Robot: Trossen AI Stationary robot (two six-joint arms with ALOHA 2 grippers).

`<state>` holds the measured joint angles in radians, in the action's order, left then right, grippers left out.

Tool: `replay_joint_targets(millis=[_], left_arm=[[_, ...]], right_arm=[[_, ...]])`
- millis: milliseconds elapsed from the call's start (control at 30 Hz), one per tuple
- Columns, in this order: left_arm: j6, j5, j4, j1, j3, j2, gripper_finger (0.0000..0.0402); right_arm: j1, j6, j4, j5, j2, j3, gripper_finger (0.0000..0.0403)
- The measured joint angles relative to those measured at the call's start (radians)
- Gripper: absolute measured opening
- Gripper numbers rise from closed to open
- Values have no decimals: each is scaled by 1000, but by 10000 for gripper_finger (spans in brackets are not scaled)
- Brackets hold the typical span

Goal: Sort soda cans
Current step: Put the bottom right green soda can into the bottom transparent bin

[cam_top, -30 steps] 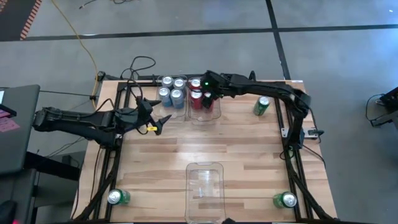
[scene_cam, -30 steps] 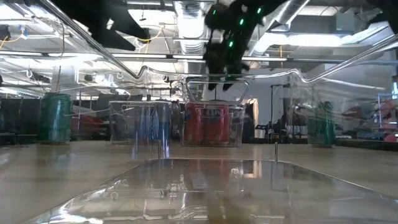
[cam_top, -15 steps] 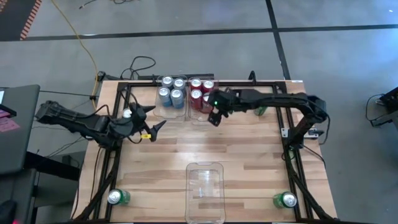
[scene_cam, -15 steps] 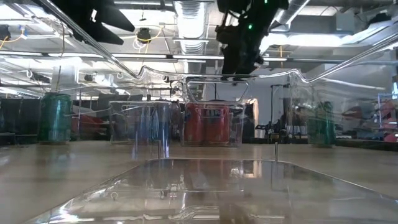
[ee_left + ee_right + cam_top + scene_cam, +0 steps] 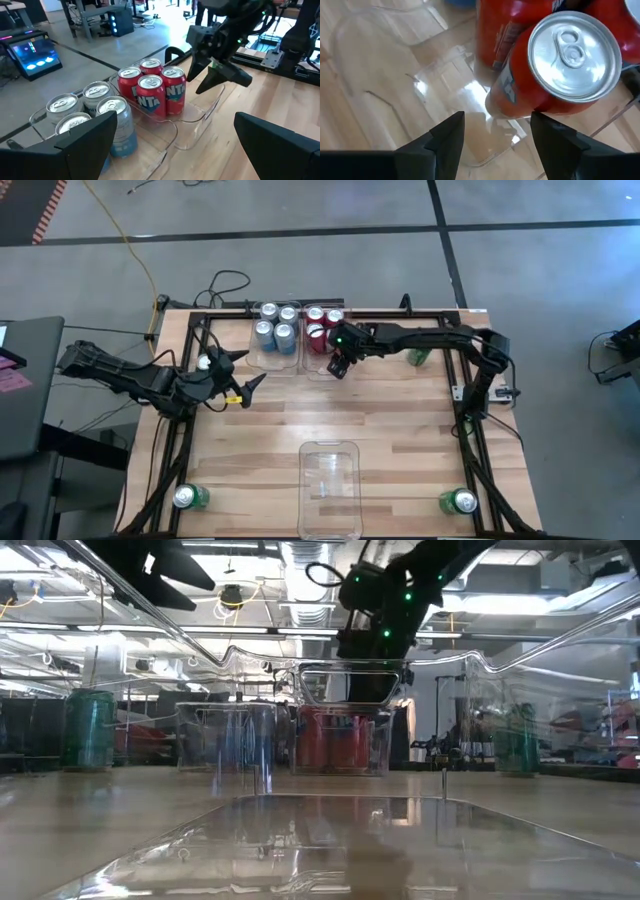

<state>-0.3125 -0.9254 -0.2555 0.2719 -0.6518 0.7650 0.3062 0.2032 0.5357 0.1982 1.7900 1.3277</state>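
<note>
Our right gripper (image 5: 340, 367) hangs out over the table's far middle, fingers (image 5: 447, 137) closed on a red can. Our left gripper (image 5: 247, 381) sits open, arm stretched in low from the left edge.

Light falls evenly from overhead onto my table (image 5: 300, 420), leaving only soft, short shadows beneath my arms in the high view. In the low view, ceiling lamps (image 5: 310, 555) burn out to white and reflect as pale streaks on the clear bin (image 5: 340, 830) nearest the lens, which is blurred and bends the room behind it. My left wrist view is bright, with a glowing screen at the upper left; my own fingers (image 5: 85, 145) are dark and out of focus. In my right wrist view the red can (image 5: 555, 70) top gleams, and the plastic beneath it shows white highlights.
</note>
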Motion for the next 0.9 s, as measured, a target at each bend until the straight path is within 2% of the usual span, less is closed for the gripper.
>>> replay_joint_targets(millis=[333,567,733,900], left_arm=[[22,-24,-28,0,0,0,398],[-17,-38,-90,0,0,0,398],[-89,-33,-169,0,0,0,398],[-177,-22,-217,0,0,0,398]], right_arm=[[45,-18,-57,-4,14,0,244],[1,-22,-20,-3,7,0,244],[-64,-37,14,-1,-56,0,244],[-115,-47,75,11,-175,0,244]])
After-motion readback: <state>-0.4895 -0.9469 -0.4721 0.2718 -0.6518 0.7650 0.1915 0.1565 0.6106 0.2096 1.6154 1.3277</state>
